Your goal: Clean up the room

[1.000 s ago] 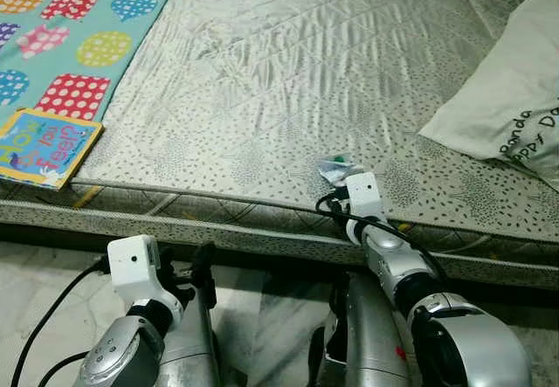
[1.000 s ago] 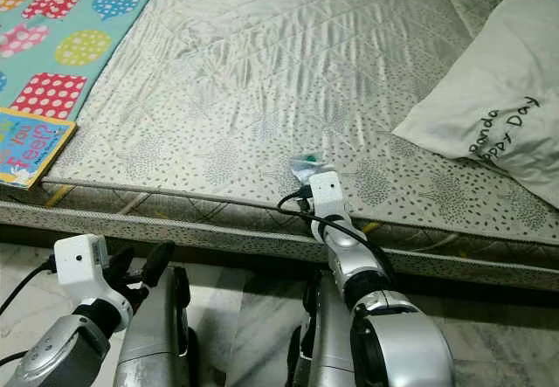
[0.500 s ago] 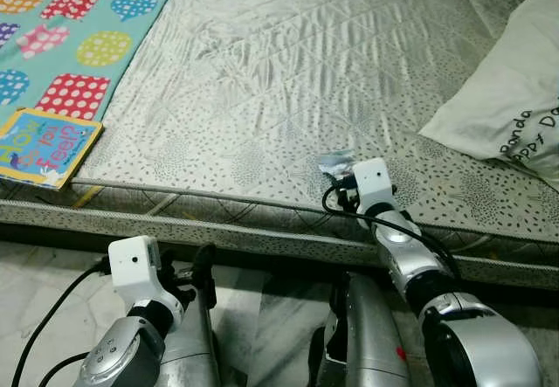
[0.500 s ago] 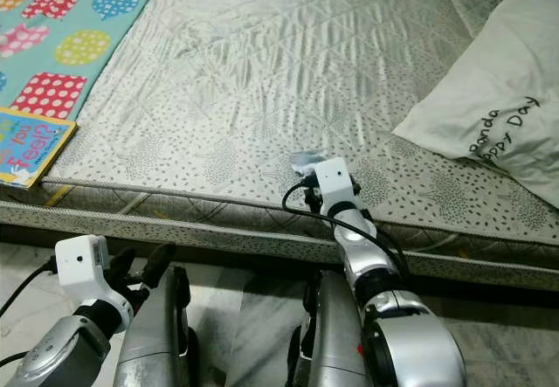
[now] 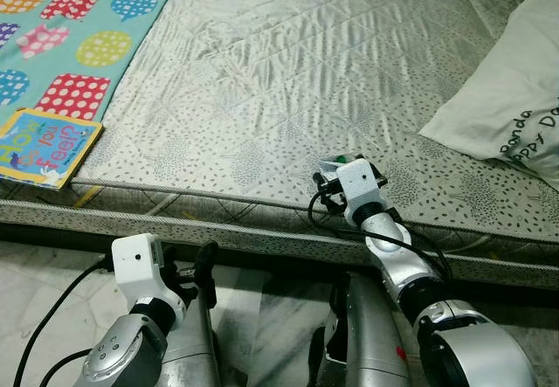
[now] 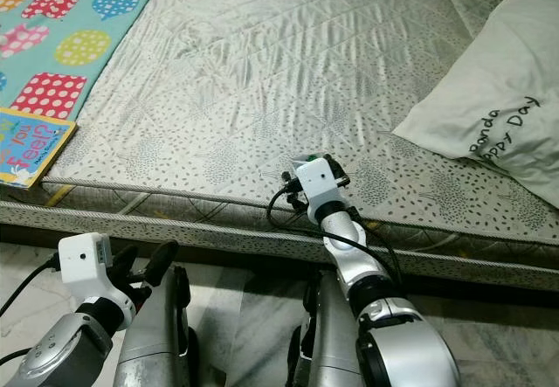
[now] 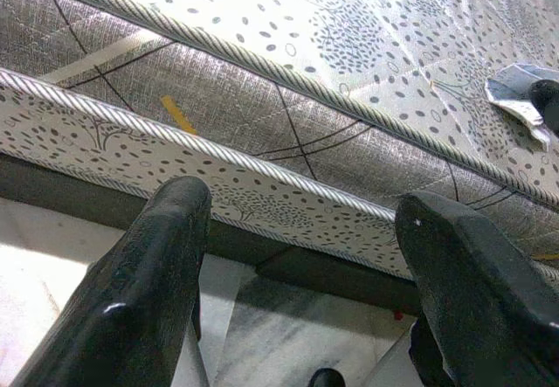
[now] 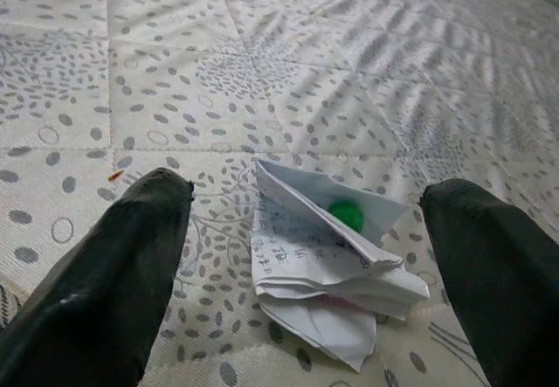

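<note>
Right pincer (image 8: 297, 256) poised over a crumpled paper (image 8: 327, 260) lying near the front edge of the mattress (image 5: 288, 72), its two fingers (image 8: 96, 291) spread apart on either side of the scrap and not yet touching it. The paper is a folded, printed slip with a small green spot in its upper fold; it looks very light, thin and soft, likely to crush or slide on the quilted cover rather than resist. The raised, layered folds at its middle appear the best place to pinch, since the flat edges lie flush with the fabric. Left pincer (image 7: 297, 265) hangs open below the mattress side, idle. A pillow (image 5: 507, 99) lies far right; a book (image 5: 44, 147) and a spotted mat (image 5: 79, 29) far left.
</note>
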Controlling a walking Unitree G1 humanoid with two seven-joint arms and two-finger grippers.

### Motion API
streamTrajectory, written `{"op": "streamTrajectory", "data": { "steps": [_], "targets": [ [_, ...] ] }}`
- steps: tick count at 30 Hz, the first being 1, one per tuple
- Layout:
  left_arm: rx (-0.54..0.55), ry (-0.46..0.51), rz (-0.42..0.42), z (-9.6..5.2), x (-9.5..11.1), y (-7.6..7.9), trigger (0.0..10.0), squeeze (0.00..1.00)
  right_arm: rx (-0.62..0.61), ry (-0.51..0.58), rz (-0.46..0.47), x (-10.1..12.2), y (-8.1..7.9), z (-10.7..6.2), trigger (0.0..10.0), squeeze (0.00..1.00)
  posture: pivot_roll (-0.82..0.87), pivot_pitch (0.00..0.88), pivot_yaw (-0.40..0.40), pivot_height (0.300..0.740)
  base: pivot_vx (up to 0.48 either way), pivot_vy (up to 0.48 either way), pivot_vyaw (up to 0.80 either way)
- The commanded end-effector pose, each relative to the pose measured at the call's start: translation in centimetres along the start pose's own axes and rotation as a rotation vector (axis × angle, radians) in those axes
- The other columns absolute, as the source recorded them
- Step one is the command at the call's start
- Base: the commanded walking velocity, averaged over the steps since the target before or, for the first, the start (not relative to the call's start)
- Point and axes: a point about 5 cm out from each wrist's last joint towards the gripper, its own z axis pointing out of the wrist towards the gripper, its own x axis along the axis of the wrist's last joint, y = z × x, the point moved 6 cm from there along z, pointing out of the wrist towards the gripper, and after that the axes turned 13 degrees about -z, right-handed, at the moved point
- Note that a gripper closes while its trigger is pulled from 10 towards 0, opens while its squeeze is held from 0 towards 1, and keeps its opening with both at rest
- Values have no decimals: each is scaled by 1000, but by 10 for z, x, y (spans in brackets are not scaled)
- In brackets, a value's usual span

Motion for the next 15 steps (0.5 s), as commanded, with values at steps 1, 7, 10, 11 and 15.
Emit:
{"op": "streamTrajectory", "data": {
  "steps": [1,7,10,11,15],
  "targets": [
    [17,-6,20,-4,-2,-5,10000,0,12,13,-8,3,-7,-1,10000,0,265,253,-21,543,0,0,0],
    [22,-10,17,-12,-6,-5,10000,0,28,18,-2,6,-18,0,10000,0,269,284,-22,543,0,0,0],
    [19,-25,-1,-17,-11,-2,10000,0,26,19,-12,10,-22,2,10000,0,264,314,-23,543,0,0,0],
    [17,-30,-8,-19,-13,-1,10000,0,20,19,-21,12,-22,3,10000,0,263,323,-26,543,0,0,0],
    [18,-40,-22,-26,-18,3,10000,0,-17,16,-59,17,-13,8,10000,0,264,344,-33,543,0,0,0]
  ]
}}
